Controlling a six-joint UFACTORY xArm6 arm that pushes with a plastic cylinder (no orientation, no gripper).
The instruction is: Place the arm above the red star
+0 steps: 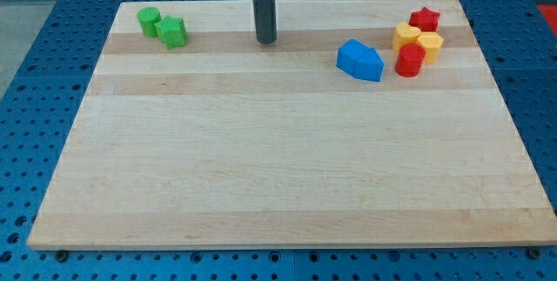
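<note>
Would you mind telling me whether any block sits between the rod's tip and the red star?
Nothing visible lies on the straight line from my tip to the red star. The blue block sits just below that line, toward the view's bottom.

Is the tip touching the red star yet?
Apart. The camera view shows my tip near the top centre of the board, with bare wood and the blue block between it and the red star.

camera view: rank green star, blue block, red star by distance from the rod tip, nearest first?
From my tip:
1. Green star, to the view's left, beside the green cylinder.
2. Blue block, to the view's right; nearly tied with the green star, hard to call.
3. Red star, far right near the view's top, clearly farthest.
</note>
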